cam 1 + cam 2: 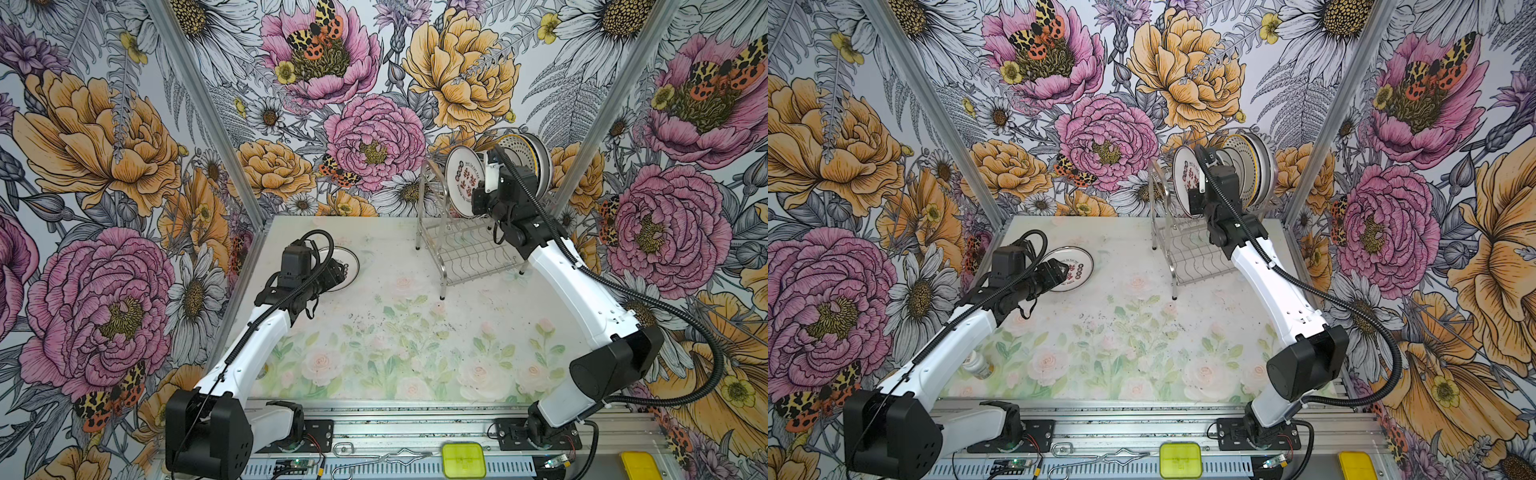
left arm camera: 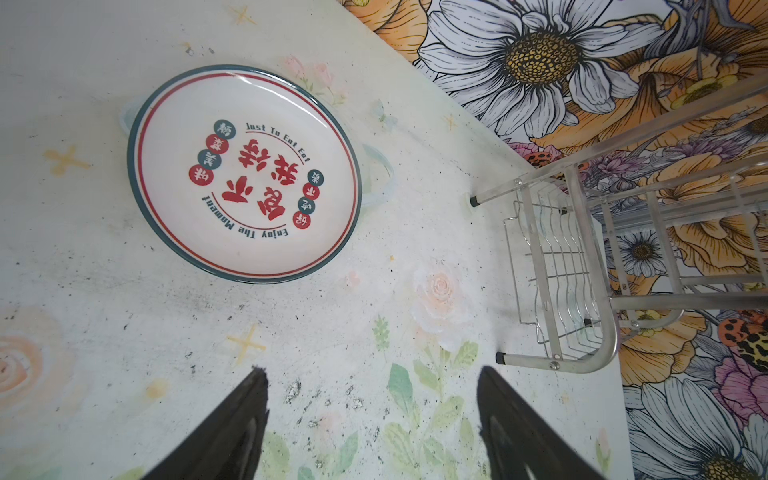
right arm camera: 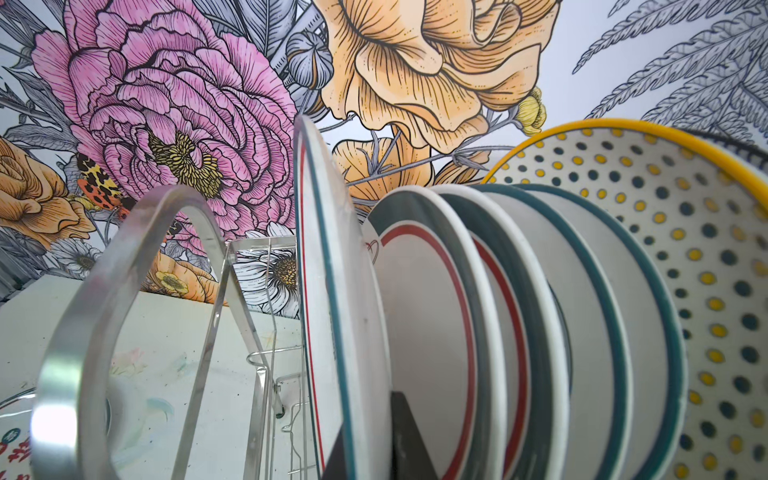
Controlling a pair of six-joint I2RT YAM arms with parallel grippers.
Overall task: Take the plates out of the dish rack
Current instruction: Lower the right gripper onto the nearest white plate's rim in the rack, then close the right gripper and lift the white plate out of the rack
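Floral table (image 1: 415, 332): dish rack (image 1: 469, 257); upright plates (image 1: 523, 162), front plate (image 1: 462, 176) in right hand (image 3: 370, 419)

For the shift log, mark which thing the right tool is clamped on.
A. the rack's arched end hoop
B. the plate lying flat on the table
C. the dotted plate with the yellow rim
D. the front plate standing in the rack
D: in the right wrist view the right tool has a dark finger on each face of the front plate, which stands in the rack; the dotted plate is untouched.

Overhead pair, close wrist views sharing rack (image 2: 555, 365)
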